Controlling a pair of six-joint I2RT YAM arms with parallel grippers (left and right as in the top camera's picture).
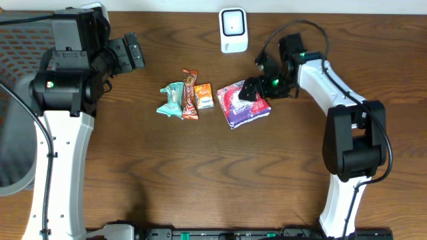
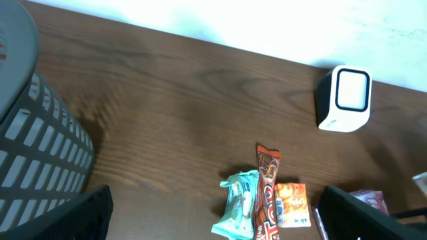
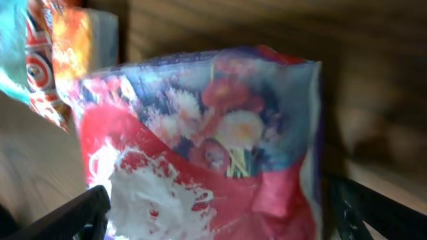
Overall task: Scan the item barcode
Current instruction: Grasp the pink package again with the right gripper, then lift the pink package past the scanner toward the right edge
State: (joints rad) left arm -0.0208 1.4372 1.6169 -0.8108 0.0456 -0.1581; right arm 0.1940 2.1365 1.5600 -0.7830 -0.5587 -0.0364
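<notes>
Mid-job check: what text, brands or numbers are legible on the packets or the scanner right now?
No text is clear enough to quote.
brown bar wrapper: large lettering, too blurred to read.
orange packet: print too small.
teal packet: nothing legible.
floral pouch: flower picture and white swirl, blurred; no readable words.
scanner: no text visible.

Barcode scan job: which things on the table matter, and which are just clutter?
In the job:
scanner
floral pouch, under the right gripper

Lying about:
teal packet
brown bar
orange packet
basket
left gripper, off to the side
</notes>
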